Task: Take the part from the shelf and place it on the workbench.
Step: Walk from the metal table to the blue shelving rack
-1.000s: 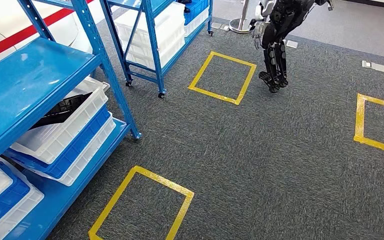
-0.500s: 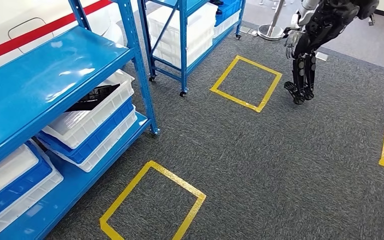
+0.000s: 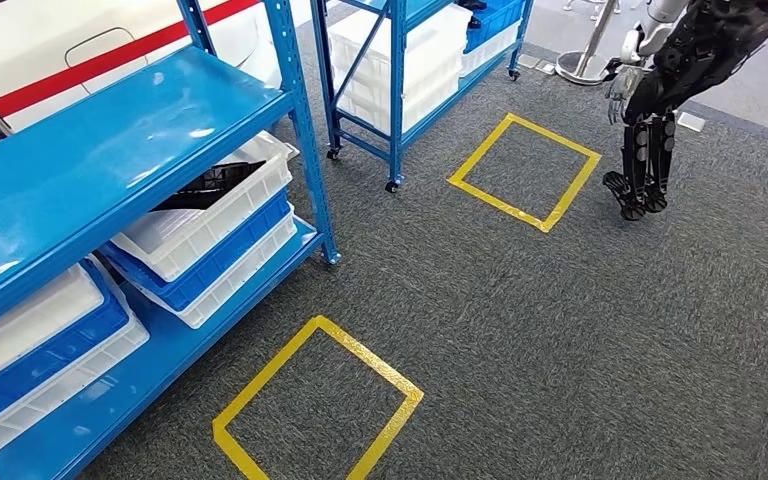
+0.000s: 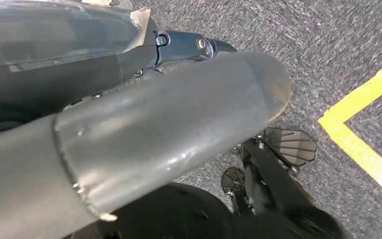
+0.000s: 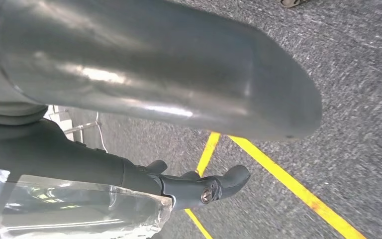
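On the left, a blue shelf (image 3: 130,130) is faced.
The dark part (image 3: 205,187) could be missed; the fingers' state cannot be told.

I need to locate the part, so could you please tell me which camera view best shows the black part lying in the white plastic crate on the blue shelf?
The head view: the black part lies in the white plastic crate there. Both wrist views look at carpet instead.

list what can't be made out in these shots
- Black part, head view: mostly hidden by the shelf board and the white bin wall, so its shape is unclear.
- Left hand, left wrist view: fingers largely covered by the thick thumb; grip unreadable.
- Right hand, right wrist view: likewise.
- Workbench: appears nowhere.
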`<act>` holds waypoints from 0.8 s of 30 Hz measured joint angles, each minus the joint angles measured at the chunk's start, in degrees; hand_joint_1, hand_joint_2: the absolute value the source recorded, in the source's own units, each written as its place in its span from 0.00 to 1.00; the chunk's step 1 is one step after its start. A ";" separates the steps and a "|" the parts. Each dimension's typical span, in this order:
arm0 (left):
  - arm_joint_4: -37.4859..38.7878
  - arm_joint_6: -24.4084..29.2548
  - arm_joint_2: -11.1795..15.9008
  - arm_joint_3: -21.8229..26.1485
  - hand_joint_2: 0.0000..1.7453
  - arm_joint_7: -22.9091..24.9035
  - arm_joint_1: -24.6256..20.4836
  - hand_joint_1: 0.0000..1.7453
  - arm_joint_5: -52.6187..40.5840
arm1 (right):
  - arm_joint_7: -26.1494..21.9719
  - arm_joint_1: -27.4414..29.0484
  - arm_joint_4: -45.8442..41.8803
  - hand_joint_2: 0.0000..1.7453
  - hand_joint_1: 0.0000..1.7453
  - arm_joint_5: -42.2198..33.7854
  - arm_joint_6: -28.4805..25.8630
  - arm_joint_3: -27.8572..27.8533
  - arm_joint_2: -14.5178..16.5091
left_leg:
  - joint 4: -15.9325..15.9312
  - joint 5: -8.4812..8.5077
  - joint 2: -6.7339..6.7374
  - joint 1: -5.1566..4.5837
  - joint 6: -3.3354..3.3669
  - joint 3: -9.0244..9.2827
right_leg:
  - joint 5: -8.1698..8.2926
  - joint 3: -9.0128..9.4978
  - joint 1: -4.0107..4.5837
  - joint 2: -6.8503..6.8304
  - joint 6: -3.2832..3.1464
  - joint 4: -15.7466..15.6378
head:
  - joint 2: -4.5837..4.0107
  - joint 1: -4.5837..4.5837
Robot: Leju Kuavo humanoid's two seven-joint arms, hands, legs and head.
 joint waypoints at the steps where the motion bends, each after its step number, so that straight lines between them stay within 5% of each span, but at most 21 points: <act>1: 0.00 -0.01 0.03 0.00 0.00 -0.01 -0.09 0.00 0.00 | 0.02 -0.02 0.00 0.00 0.00 0.10 0.00 0.00 0.04 | -3.36 1.14 0.84 -0.20 0.30 1.70 | -0.13 0.11 0.22 -0.34 0.16 0.02 | 0.00 0.03; 3: 0.00 -0.02 0.07 0.00 0.00 -0.02 -0.24 0.00 0.00 | 0.07 -0.05 0.00 0.00 0.00 0.30 0.00 0.00 0.08 | -6.44 1.71 1.68 -0.65 0.79 3.13 | -0.38 0.24 0.54 -1.04 0.59 0.04 | 0.00 0.09; 5: 0.00 -0.02 0.08 -0.01 0.00 -0.02 -0.24 0.00 0.00 | 0.11 -0.16 -0.01 0.00 0.00 0.37 -0.01 0.00 0.14 | -6.80 1.98 0.53 -0.72 1.35 3.13 | -0.57 0.32 0.72 -1.79 1.09 -0.01 | 0.00 0.09; 7: 0.01 -0.02 0.05 -0.01 0.00 -0.02 -0.22 0.00 0.00 | 0.16 -0.25 -0.02 0.00 0.00 0.38 -0.03 0.00 0.19 | -7.50 2.50 -0.46 -0.45 2.07 3.46 | -1.78 -0.32 0.69 -0.59 1.39 1.77 | 0.00 0.16; 9: 0.01 -0.02 0.03 0.00 0.00 -0.02 -0.27 0.00 0.00 | 0.19 -0.22 -0.01 0.00 0.00 0.39 -0.04 0.00 0.17 | -7.83 2.81 -1.35 -0.24 2.49 3.58 | -4.78 -3.12 0.40 1.87 1.14 7.93 | 0.00 0.36; 12: 0.00 -0.02 0.03 0.00 0.00 -0.02 -0.23 0.00 0.00 | 0.27 -0.12 0.00 0.00 0.00 0.39 -0.05 0.00 0.02 | -7.78 2.86 -3.14 -0.18 2.55 3.46 | -7.55 -7.58 0.11 3.01 1.49 16.69 | 0.00 0.50; 13: 0.01 -0.02 0.03 0.00 0.00 -0.01 -0.19 0.00 0.00 | 0.32 -0.06 0.00 0.00 0.00 0.39 -0.05 0.00 -0.06 | -7.75 2.85 -3.82 -0.15 2.52 3.55 | -6.60 -7.17 -0.02 3.10 2.07 15.63 | 0.00 0.52; 16: 0.02 0.05 0.01 0.00 0.00 0.01 -0.18 0.00 0.00 | 0.42 0.05 0.02 0.00 0.00 0.59 -0.04 0.00 -0.12 | -7.39 2.63 -5.70 -0.20 1.93 3.63 | -1.36 -2.16 -0.77 5.03 3.52 3.98 | 0.00 0.59; 18: 0.02 0.21 0.03 0.01 0.00 0.03 -0.20 0.00 0.00 | 0.47 -0.01 0.04 0.00 0.00 0.89 -0.01 0.00 -0.09 | -7.09 2.47 -6.43 -0.38 1.25 3.30 | -0.15 -0.81 -0.86 6.00 3.10 0.58 | 0.00 0.50; 20: 0.02 0.37 0.05 0.03 0.00 0.07 -0.11 0.00 0.03 | 0.53 -0.15 0.04 0.00 0.00 1.14 0.04 0.00 -0.09 | -7.10 2.55 -6.96 -0.22 0.70 3.09 | 0.03 -0.70 -0.72 5.29 2.22 0.58 | 0.00 0.36; 22: 0.02 0.49 0.10 0.11 0.00 0.09 -0.01 0.00 0.07 | 0.60 -0.22 0.04 0.00 0.00 1.34 0.09 0.00 -0.04 | -5.73 1.58 -5.64 -0.05 0.21 2.42 | 0.29 -0.60 -0.91 4.48 1.40 0.40 | 0.00 0.17; 24: 0.02 0.56 0.12 0.21 0.00 0.10 -0.03 0.00 0.09 | 0.63 -0.16 0.04 0.00 0.00 1.55 0.12 0.00 0.02 | -0.11 -1.77 -3.08 0.02 -0.24 -0.14 | 0.32 -0.57 -0.88 3.45 0.65 0.29 | 0.00 -0.18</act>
